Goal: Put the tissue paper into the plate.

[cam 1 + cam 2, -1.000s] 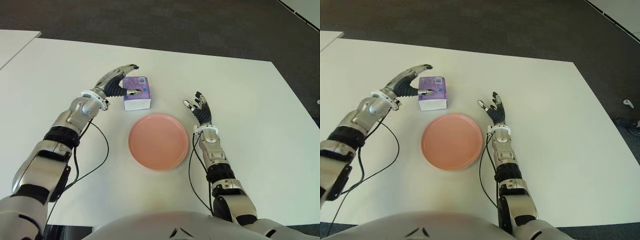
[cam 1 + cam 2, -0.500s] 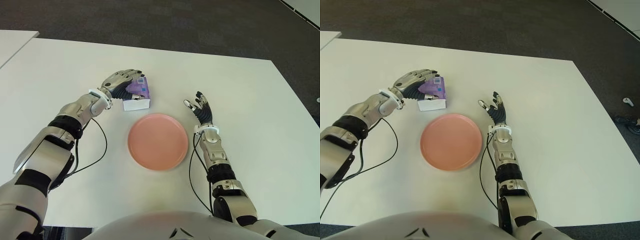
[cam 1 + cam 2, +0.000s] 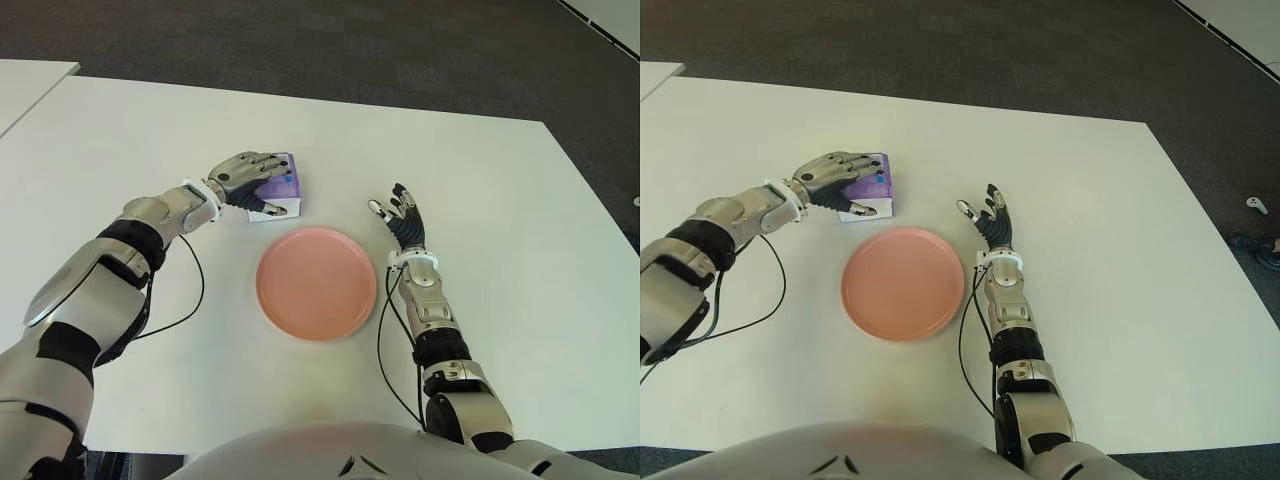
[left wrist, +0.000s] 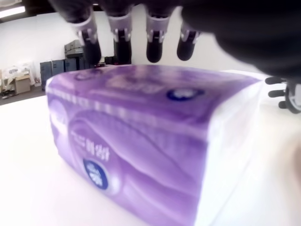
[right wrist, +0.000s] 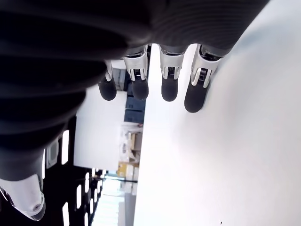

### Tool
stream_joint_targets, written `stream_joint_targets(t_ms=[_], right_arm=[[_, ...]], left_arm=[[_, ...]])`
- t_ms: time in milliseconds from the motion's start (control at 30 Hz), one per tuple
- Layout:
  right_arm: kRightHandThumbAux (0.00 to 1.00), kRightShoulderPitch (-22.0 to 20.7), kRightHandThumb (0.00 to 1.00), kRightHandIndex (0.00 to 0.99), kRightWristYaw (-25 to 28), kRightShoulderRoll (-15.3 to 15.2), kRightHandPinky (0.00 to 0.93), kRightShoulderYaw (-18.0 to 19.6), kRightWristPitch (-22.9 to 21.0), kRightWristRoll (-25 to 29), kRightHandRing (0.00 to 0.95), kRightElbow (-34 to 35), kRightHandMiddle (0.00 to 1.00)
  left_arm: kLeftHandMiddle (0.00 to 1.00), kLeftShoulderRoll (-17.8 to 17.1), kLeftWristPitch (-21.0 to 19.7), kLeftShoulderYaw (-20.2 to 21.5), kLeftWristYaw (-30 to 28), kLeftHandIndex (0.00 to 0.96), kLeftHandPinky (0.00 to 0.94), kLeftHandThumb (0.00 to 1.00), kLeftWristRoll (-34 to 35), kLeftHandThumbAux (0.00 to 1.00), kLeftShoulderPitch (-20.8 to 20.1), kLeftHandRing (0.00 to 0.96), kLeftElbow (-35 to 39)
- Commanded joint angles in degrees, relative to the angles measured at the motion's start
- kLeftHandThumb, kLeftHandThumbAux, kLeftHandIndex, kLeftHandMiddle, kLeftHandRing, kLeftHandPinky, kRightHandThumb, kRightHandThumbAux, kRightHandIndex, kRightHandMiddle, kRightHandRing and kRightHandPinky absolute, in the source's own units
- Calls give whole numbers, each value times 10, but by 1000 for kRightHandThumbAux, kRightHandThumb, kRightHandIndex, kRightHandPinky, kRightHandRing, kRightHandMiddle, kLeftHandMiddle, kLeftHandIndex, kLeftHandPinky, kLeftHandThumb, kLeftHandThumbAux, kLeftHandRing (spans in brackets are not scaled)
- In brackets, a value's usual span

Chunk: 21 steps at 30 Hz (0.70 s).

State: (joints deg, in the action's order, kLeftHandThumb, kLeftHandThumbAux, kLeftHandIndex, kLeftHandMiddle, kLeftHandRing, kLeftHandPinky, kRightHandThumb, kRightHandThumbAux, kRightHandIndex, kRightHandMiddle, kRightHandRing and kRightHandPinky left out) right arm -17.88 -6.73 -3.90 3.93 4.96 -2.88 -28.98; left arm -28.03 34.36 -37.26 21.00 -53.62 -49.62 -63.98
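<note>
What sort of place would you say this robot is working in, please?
Probably an office or lab room: a plain white table standing on dark carpet, with dark cabinets and boxes along a far wall in the left wrist view. On the table are only a pink plate and a purple tissue pack.

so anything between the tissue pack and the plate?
Nothing visible. The left hand is over the purple tissue pack, and only bare table separates it from the pink plate. The right hand shows beside the plate's right, open.
</note>
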Motion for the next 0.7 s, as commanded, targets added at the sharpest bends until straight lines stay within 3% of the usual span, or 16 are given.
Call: stream_joint_targets(t_ms=[33,700], right_arm=[[620,23,170,61,0,4,121,4,-18,4,75,-24,69],[611,19,174,69,1,3,128,6,2,6,84,-45,79]], left_arm=[[0,-2,6,-19,16,0,0,115,-17,223,-11,0,-9],[0,-12,-15,-62,50,0,0,84,-50,246,-25,0,-3]])
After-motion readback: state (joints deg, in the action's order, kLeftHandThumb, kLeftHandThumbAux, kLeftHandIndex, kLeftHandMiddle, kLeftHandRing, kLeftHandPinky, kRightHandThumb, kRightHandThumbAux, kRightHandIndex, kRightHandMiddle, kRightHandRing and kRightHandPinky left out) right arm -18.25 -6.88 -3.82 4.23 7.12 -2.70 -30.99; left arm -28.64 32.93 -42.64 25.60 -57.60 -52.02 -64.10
